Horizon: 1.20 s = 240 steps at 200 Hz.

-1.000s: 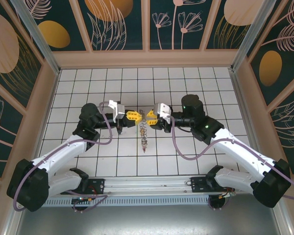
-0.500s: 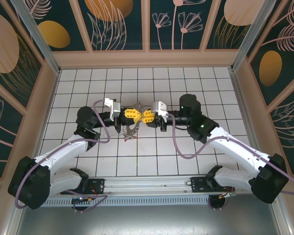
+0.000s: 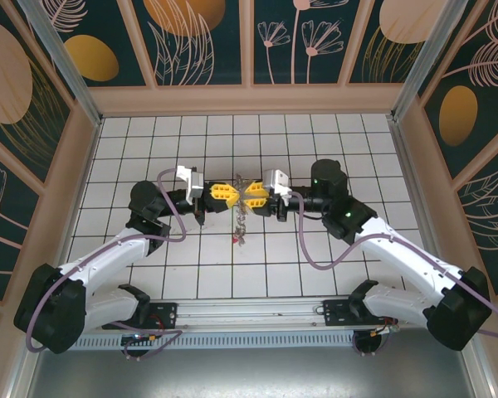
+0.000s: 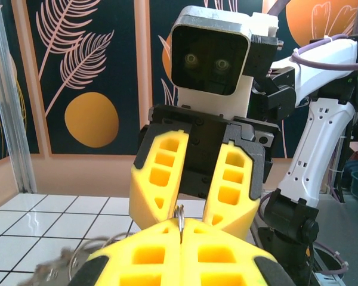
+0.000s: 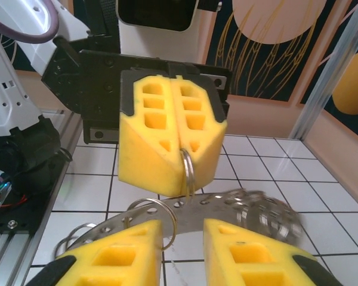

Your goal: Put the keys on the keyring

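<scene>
The left tool (image 3: 230,196) and right tool (image 3: 251,196) meet tip to tip above the middle of the desk (image 3: 149,133), leaving no way through between them. The keyring (image 3: 241,224) dangles just under that meeting point and blocks the lane below it. Both arms slant in from the near corners, fencing off the near middle. Bare tiles lie open toward the back wall (image 3: 249,98) and out to either side. A rail (image 3: 249,313) closes the near edge.
</scene>
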Each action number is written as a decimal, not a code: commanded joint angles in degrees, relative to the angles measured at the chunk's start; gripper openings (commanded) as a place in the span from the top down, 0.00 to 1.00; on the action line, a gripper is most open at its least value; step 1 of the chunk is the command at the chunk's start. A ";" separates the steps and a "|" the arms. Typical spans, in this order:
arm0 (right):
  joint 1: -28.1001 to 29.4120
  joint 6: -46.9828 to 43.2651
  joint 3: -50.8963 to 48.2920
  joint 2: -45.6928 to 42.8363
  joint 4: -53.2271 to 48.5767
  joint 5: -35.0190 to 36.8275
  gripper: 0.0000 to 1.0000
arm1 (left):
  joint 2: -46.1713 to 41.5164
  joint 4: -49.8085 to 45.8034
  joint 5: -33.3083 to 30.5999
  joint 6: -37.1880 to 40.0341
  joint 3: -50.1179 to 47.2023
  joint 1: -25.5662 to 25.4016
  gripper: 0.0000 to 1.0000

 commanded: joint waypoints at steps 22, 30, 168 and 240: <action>-2.20 -0.06 -0.81 -2.52 0.23 -1.91 0.69 | -1.75 -3.75 2.33 5.11 2.06 -0.19 1.00; -2.16 0.19 -0.68 -2.28 0.50 -2.91 0.70 | -2.06 -4.94 2.53 6.03 2.36 -0.15 1.00; 1.54 -1.55 2.30 3.40 0.36 -3.43 0.79 | -0.20 -3.50 2.90 5.94 3.52 -1.93 1.00; 1.53 -2.87 2.29 1.85 -2.10 0.32 1.00 | -0.27 -10.78 2.48 9.85 5.11 -2.58 1.00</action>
